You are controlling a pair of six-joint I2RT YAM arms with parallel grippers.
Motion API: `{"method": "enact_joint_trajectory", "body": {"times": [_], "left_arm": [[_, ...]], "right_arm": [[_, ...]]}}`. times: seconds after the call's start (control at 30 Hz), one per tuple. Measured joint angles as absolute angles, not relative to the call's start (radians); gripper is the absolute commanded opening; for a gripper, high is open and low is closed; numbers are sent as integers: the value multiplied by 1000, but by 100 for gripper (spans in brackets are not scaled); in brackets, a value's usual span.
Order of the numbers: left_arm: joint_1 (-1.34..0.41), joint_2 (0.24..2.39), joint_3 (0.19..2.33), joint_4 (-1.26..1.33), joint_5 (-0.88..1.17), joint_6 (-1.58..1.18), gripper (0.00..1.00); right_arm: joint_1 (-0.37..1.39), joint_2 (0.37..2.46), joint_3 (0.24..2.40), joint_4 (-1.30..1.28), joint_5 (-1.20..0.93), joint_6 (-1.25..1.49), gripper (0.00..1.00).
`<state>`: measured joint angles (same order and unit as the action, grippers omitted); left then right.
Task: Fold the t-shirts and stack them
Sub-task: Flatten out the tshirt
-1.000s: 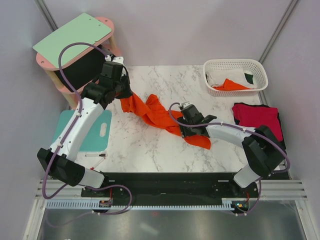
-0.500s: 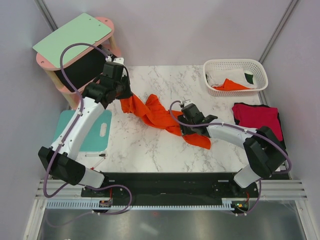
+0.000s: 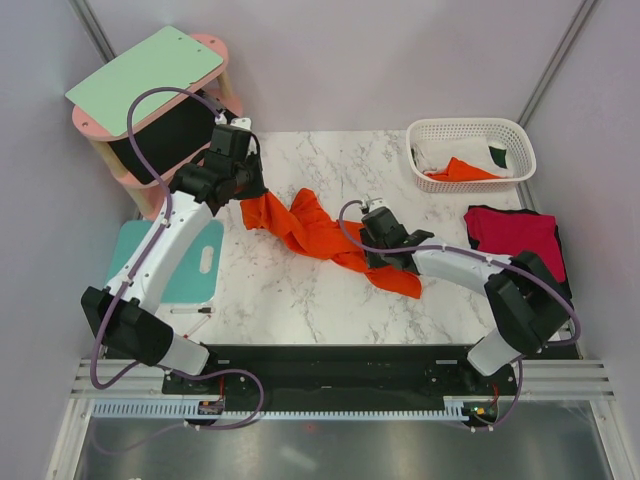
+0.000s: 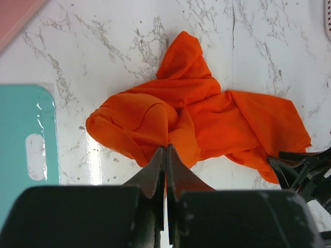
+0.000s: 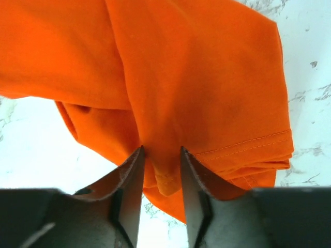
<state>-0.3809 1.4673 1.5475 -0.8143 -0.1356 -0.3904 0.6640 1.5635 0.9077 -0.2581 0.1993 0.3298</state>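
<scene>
A bright orange t-shirt lies crumpled in a long twisted strip across the middle of the marble table. My left gripper is shut on its far left end, seen pinched at the tips in the left wrist view with the shirt spread beyond. My right gripper is over the shirt's right part; in the right wrist view its jaws stand a little apart with a loose fold and hem of the orange cloth between them. A crimson shirt lies folded on a black one at the right.
A white lattice basket at the back right holds white, orange and dark green cloth. A teal mat lies at the left edge. A pink stool with a green board stands at the back left. A pen lies near the front.
My left gripper has stayed in place with the shirt's end. My right gripper has stayed in place over the shirt.
</scene>
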Motion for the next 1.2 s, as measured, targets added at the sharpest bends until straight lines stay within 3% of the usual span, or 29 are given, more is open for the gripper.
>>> {"method": "enact_joint_trajectory", "body": {"times": [0.2,0.3,0.5,0.63,0.93,1.2], "left_arm": [[-381,1467,1547,-814,-147,-390,2],[-381,1467,1547,-814,-151,-390,2],[-381,1465,1547,-814,-163,-390,2],[-381,1418,1510,-816,-193,-391,2],[-381,1059,1459,-851,-265,-391,2],[-381,843,1554,-894,-250,-391,2]], "right_arm": [[664,1596,907,-253,232,338,8],[664,1596,907,-252,250,339,0],[664,1503,886,-257,286,337,0],[665,1282,847,-255,294,326,0],[705,752,832,-261,336,250,0],[705,646,869,-304,324,225,0]]}}
